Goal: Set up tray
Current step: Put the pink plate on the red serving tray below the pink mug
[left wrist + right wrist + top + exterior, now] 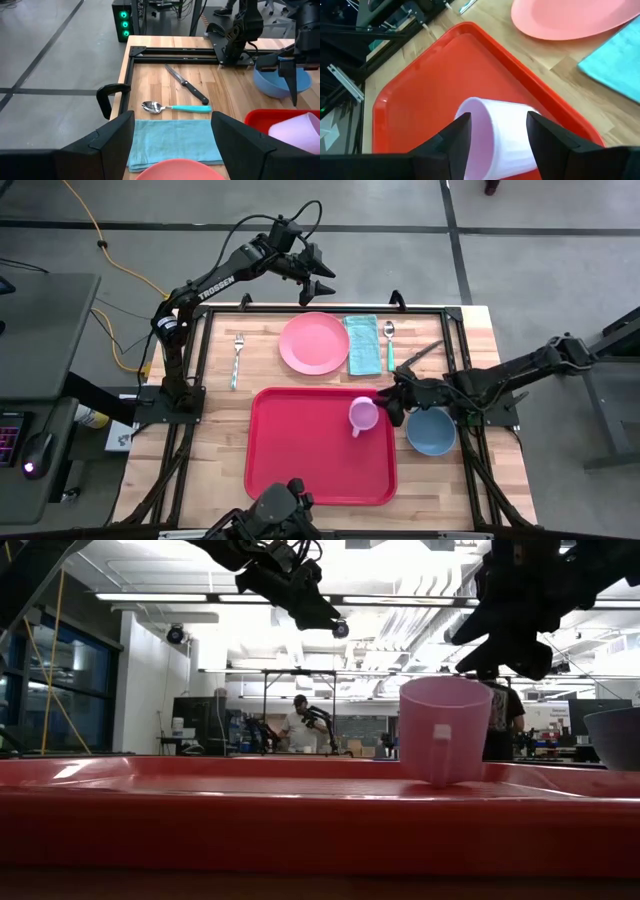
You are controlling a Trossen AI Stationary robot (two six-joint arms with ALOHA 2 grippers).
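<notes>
The red tray [300, 470] lies flat in the middle of the table near the front edge. A pale purple cup [363, 416] stands upright on the tray's right part, its base on the tray floor [445, 730]. My right gripper [386, 402] is open and hangs just above the cup; in the right wrist view [498, 132] its fingers show on either side of the cup [505, 140], apart from it. My left gripper [328, 280] is open and empty, raised above the table's far edge [172, 145].
Beyond the tray lie a fork [237, 360], a round pink plate [314, 342], a folded teal cloth [362, 343], a teal-handled spoon [389, 345] and a black-handled knife [420, 355]. A blue bowl [431, 430] stands right of the tray, under my right arm.
</notes>
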